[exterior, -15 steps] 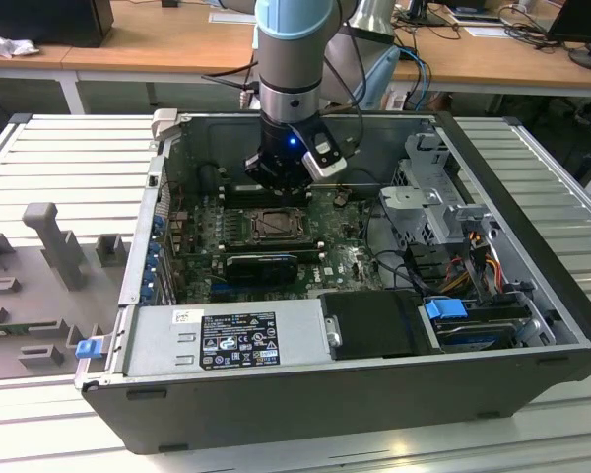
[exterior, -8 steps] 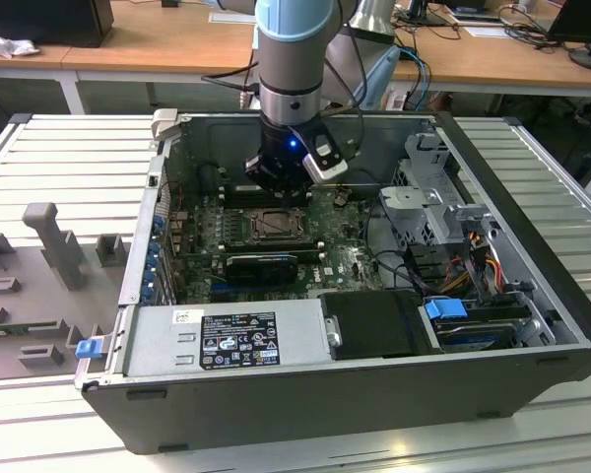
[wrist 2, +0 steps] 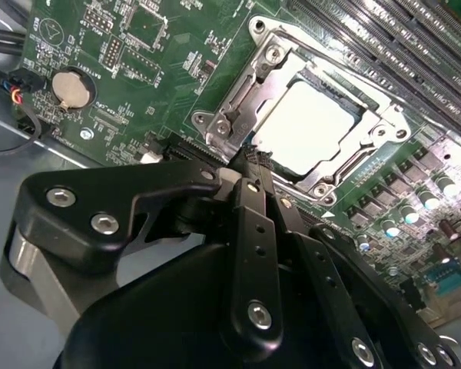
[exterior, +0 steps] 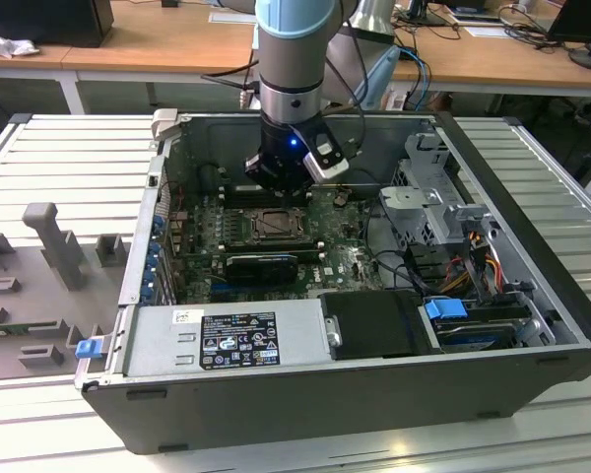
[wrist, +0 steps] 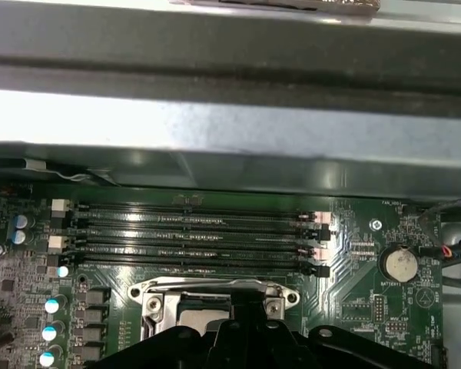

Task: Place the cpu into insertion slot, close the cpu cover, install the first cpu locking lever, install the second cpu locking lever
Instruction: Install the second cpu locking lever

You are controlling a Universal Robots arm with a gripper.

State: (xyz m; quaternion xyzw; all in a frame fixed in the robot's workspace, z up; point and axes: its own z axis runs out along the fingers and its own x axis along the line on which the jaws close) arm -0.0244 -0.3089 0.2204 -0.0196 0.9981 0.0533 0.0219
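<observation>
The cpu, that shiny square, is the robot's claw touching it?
Apart. In the second wrist view the gripper has its fingertips closed together at the socket's edge, with nothing between them, while the cpu lies flat in the insertion slot beyond them.

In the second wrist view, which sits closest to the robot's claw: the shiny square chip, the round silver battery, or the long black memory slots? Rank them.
1. The cpu, in its socket just past the gripper tips.
2. The long black memory slots, beyond the socket.
3. The round battery, off on the board's far side.
</observation>
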